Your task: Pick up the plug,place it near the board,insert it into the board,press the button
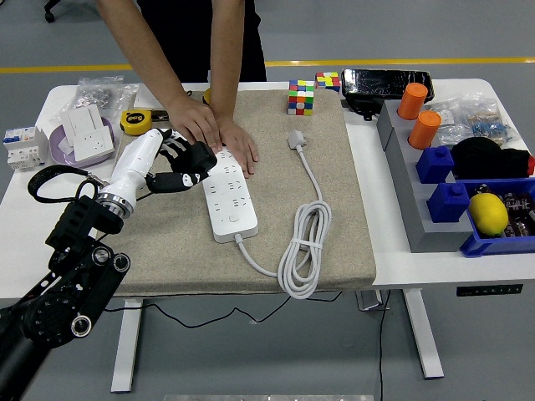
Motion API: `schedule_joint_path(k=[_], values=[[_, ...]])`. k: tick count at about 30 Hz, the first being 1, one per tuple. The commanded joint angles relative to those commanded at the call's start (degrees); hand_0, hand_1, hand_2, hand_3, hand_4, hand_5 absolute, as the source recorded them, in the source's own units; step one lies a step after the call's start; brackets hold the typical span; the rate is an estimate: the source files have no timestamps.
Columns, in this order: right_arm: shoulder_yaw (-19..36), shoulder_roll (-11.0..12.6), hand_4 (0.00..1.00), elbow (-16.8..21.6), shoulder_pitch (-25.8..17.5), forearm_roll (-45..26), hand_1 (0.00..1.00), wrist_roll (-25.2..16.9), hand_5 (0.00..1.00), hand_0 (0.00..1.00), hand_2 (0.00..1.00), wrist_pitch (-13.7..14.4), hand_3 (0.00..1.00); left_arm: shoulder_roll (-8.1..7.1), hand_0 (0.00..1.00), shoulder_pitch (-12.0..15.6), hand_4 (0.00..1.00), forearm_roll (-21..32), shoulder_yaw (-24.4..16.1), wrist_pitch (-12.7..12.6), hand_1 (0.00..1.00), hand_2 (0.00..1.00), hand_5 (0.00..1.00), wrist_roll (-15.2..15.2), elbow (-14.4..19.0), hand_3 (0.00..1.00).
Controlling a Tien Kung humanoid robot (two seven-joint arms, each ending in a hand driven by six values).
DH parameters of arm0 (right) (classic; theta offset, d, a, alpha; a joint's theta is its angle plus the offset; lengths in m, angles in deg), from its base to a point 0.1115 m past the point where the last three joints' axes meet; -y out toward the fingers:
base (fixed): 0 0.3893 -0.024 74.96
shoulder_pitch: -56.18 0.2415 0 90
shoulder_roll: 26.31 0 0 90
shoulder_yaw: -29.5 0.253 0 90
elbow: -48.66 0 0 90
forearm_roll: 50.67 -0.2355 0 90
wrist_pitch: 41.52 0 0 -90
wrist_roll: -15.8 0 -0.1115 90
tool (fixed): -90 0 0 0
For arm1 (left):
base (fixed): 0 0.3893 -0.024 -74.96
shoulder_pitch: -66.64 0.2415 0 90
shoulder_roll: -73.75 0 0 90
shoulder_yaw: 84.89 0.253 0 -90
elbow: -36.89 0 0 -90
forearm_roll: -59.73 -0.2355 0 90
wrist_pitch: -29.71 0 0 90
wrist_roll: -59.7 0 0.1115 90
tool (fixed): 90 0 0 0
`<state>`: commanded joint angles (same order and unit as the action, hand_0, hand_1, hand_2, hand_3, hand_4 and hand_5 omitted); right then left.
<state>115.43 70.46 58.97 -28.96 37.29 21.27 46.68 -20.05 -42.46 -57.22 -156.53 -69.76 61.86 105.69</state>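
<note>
Left hand: the hand [180,160] reaches in from the lower left over the tan mat [334,209], fingers loosely curled and holding a black plug, just beside the board's left edge.
Board: the white power strip [226,195] lies lengthwise on the mat; a person's two hands [216,134] press down on its far end.
Plug: the board's own plug [298,139] lies on the mat right of the board, well apart from the hand, its cord coiled nearer the front.
Surface: the white surface [393,259] carries Rubik's cubes [302,96], a tape measure [136,122] and blue bins [493,238].
Room: grey floor with a yellow line.
</note>
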Motion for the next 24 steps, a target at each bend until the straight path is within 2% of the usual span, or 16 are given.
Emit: schedule_joint_path(k=[13,24], values=[[0.3,0.0,0.998,0.0,-0.1,0.2,0.762,0.1,0.887,0.850,0.750,0.0,0.783,-1.81,0.552,-1.5,0.483,-0.4,4.2,0.9,0.403,0.291,0.094,0.3,0.3,0.348],[0.5,0.0,0.998,0.0,0.0,0.1,0.762,0.1,0.887,0.850,0.750,0.1,0.783,-2.23,0.553,-2.2,0.488,-2.1,6.6,1.1,0.406,0.293,0.089,0.3,-0.4,0.350]])
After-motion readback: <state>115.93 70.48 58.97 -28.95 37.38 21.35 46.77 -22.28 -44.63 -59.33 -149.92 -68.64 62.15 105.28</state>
